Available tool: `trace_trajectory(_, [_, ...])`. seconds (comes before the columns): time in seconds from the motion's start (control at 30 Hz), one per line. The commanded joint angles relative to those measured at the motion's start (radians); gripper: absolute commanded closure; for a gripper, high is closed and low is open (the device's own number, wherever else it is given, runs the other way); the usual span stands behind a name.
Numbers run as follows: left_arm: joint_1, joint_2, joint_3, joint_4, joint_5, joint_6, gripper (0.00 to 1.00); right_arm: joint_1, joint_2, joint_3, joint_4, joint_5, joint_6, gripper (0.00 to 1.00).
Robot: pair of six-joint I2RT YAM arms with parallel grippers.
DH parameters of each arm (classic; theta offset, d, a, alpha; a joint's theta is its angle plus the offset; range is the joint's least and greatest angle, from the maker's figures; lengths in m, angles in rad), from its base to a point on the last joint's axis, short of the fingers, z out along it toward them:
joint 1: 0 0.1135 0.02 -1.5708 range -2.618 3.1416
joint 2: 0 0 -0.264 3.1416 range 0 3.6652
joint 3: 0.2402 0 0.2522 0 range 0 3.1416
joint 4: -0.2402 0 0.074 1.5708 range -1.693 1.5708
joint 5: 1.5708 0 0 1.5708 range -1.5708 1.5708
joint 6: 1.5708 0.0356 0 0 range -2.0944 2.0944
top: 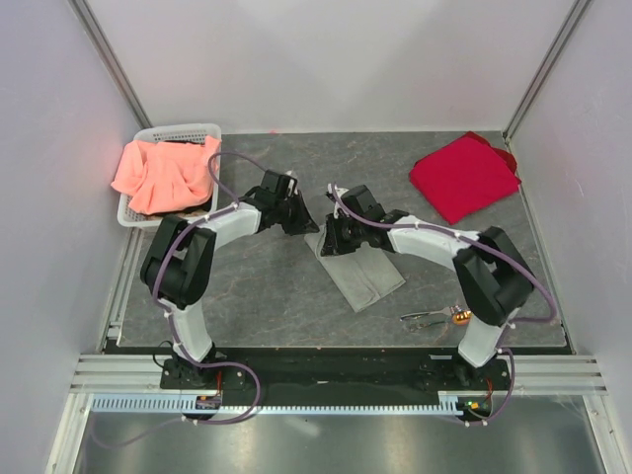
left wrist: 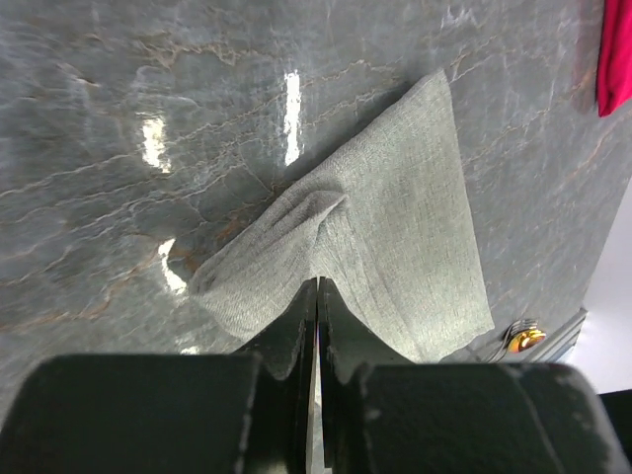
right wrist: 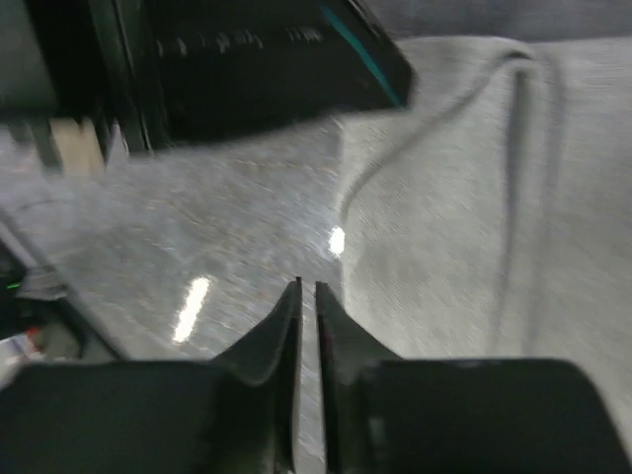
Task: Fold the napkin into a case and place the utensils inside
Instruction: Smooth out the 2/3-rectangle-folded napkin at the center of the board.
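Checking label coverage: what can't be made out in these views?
Top view: far end of the napkin, hidden under left gripper and right gripper.
Top view: utensils, too small to count.
Left wrist: whether the shut fingers pinch the napkin; their tips hide it.
Right wrist: blurred; the dark shape above is the left gripper.

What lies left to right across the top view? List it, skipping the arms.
basket → napkin → red cloth
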Motion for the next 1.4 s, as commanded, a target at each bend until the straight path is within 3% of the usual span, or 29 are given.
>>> trace_trajectory(0.0, [-0.001, 0.026, -0.025, 0.114, 0.062, -0.054, 0.94, -0.034, 0.115, 0.057, 0.190, -0.315, 0.054, 0.93])
trace_trajectory(0.27, [-0.003, 0.087, -0.057, 0.135, 0.073, -0.058, 0.94, -0.089, 0.209, -0.024, 0.395, -0.489, 0.131, 1.00])
trace_trajectory(0.7, [0.002, 0.170, -0.042, 0.113, 0.050, -0.046, 0.95, -0.125, 0.269, -0.144, 0.462, -0.520, 0.119, 1.00])
trace_trajectory(1.37, [0.013, 0.211, -0.016, 0.089, 0.034, -0.034, 0.98, -0.134, 0.068, -0.424, 0.564, -0.546, 0.172, 1.00])
